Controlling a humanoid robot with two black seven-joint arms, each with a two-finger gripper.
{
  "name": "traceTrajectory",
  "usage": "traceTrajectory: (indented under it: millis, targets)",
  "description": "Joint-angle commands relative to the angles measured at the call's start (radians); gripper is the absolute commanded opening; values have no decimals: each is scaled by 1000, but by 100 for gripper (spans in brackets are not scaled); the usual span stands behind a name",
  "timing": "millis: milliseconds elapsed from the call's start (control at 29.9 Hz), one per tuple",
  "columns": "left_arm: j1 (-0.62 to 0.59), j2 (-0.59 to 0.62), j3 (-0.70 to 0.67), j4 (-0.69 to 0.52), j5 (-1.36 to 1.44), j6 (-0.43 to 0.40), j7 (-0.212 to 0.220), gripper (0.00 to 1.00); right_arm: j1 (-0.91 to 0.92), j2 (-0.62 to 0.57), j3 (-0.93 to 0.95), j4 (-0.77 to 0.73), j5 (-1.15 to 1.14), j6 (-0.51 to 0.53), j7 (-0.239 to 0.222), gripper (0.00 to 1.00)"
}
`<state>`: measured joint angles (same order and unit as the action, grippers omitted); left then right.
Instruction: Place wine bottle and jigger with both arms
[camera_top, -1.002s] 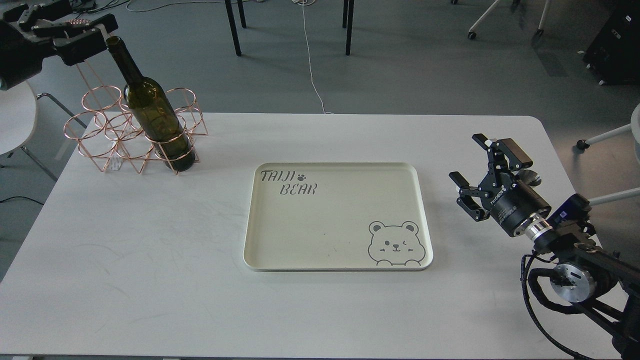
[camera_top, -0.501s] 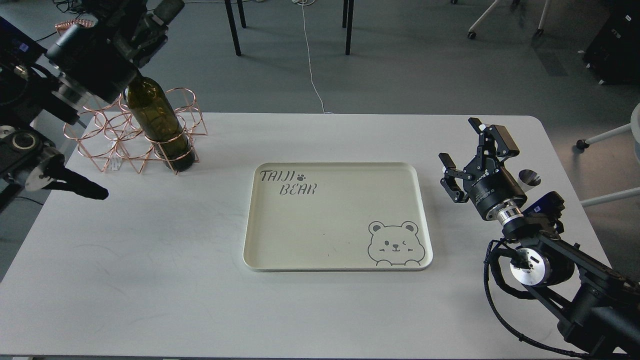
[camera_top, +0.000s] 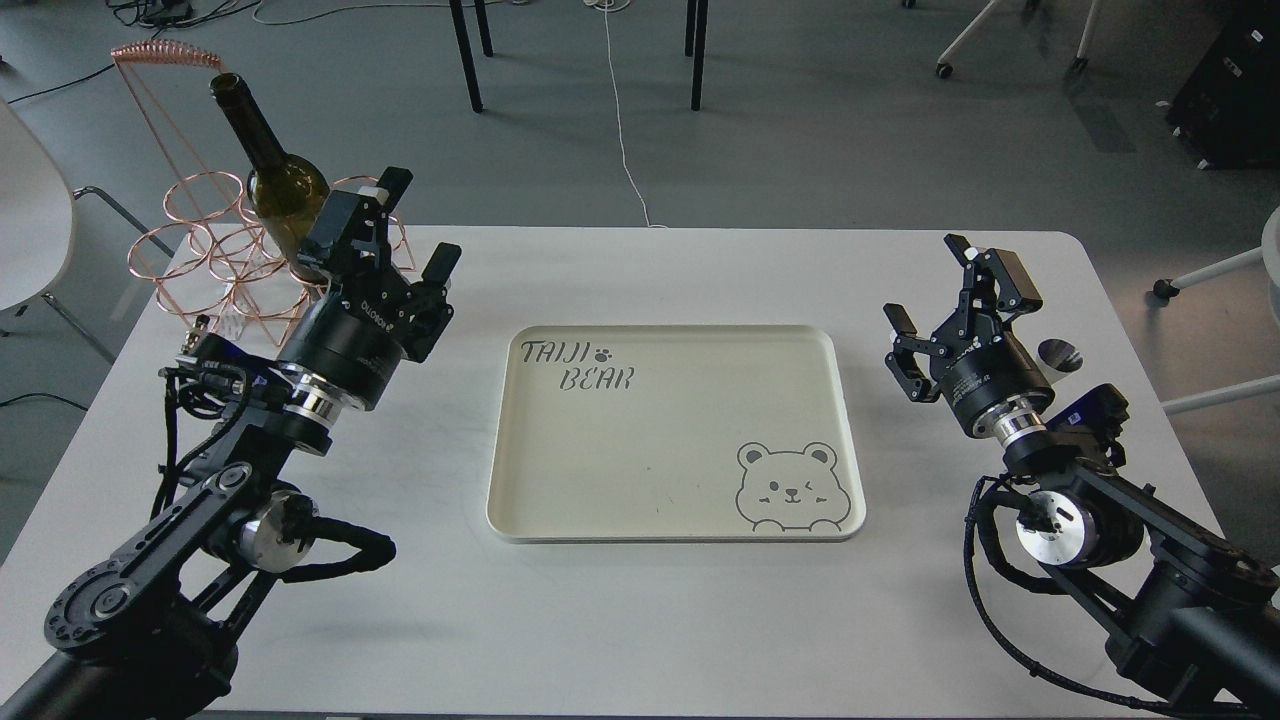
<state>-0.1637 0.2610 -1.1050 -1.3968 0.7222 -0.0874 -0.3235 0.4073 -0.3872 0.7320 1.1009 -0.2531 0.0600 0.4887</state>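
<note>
The wine bottle (camera_top: 268, 172), dark olive green with a long neck, stands tilted in a copper wire rack (camera_top: 190, 250) at the table's back left. My left gripper (camera_top: 420, 220) is open and empty, just right of the bottle's lower body, which it partly hides. The jigger (camera_top: 1058, 355) shows only as a small shiny steel rim behind my right arm near the table's right edge. My right gripper (camera_top: 925, 282) is open and empty, to the left of the jigger and right of the tray.
A cream tray (camera_top: 660, 450) with a bear drawing and "TAIJI BEAR" lettering lies in the middle of the white table (camera_top: 640, 270). Chair and table legs stand on the floor beyond the far edge.
My left arm has swung down from above the rack to the table, its gripper now right of the bottle. My right gripper moved left and away from the jigger, then held still.
</note>
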Motion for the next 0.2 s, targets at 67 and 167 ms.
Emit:
traceTrajectory:
  millis: [67,167]
  targets:
    - [65,-46,-70,19,-52,-87,54,98,-25,-1,-8,45,0,3,0,98]
    - [72,-51,-72,19,-50,-92,54,98,-38,-1,-8,60,-2,7,0,98]
